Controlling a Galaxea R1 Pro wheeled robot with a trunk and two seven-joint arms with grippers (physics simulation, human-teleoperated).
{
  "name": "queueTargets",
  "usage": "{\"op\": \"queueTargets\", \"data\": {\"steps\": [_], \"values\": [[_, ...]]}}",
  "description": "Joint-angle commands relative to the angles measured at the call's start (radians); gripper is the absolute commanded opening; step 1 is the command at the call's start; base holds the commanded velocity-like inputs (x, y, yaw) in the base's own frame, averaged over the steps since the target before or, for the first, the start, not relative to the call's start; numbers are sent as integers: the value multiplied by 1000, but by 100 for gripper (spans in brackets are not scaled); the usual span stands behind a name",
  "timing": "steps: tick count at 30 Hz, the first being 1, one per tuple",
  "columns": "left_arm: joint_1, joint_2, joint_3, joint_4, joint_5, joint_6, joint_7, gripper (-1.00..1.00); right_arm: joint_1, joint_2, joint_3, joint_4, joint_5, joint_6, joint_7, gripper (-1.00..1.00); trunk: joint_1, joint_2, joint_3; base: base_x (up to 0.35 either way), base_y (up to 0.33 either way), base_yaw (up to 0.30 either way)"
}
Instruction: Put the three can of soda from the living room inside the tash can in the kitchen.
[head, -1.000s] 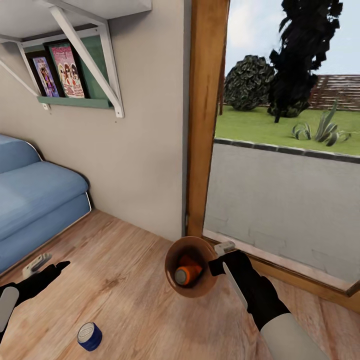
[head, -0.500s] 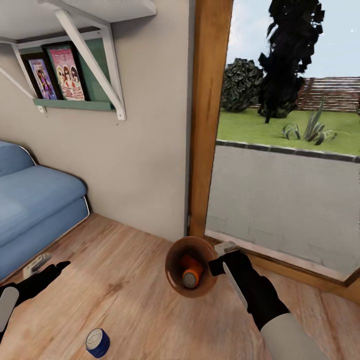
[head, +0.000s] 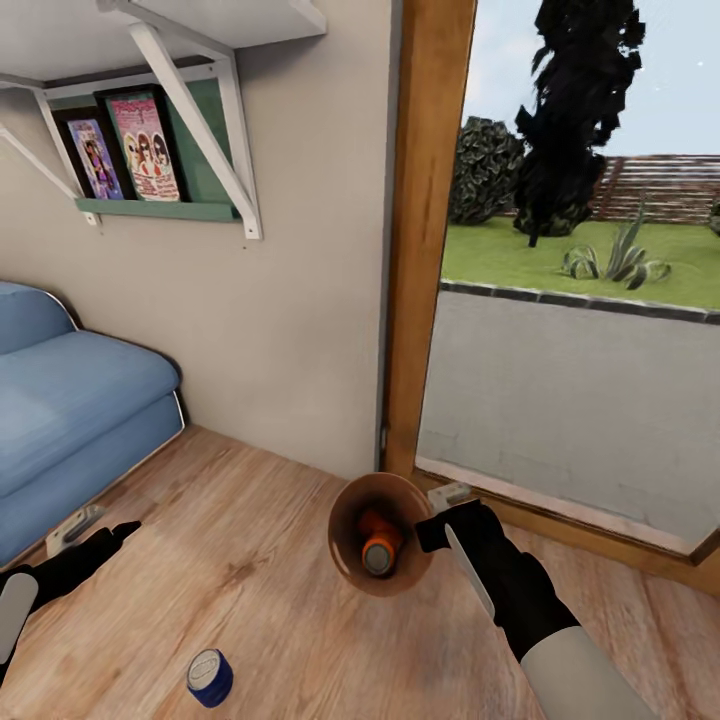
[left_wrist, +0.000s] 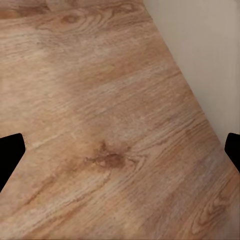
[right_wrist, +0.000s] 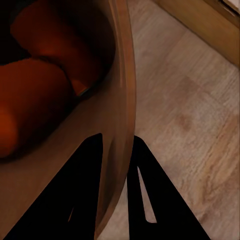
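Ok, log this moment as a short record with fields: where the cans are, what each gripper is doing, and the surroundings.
trash can: held tilted above the floor, right gripper pinching its rim
orange cans: two, inside the trash can
blue can: on the wood floor, outside the trash can
left gripper: open, holding nothing, over the floor
surroundings: blue sofa, glass door

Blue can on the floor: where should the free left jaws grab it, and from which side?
Grip the blue can around its round side wall, coming from above with the open left gripper. It stands upright on the floor, silver top up, with bare floor around it. A judgement only.
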Motion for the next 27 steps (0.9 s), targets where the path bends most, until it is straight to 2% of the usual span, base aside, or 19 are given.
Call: {"op": "queueTargets", "data": {"steps": [1,17,21,25,27], "values": [[0,0,0,0,0,0,0,100,0,0,0,-1,-1,0,3,-100,0,0,0,-27,18,0],[-1,3,-3,12,-10,23,4,100,0,-1,-1,-1,0,1,2,-100,0,0,0,-3,2,0],[-2,4,-6,14,-13,70,7,100,0,-1,-1,-1,0,1,2,-100,0,0,0,0,0,0],[-4,6,-10,15,-20,145,7,100,0,-1,-2,-1,0,1,1,-100,0,0,0,0,0,0],[-4,6,-12,13,-38,182,6,100,0,-1,-2,-1,0,1,1,-100,0,0,0,0,0,0]]}}
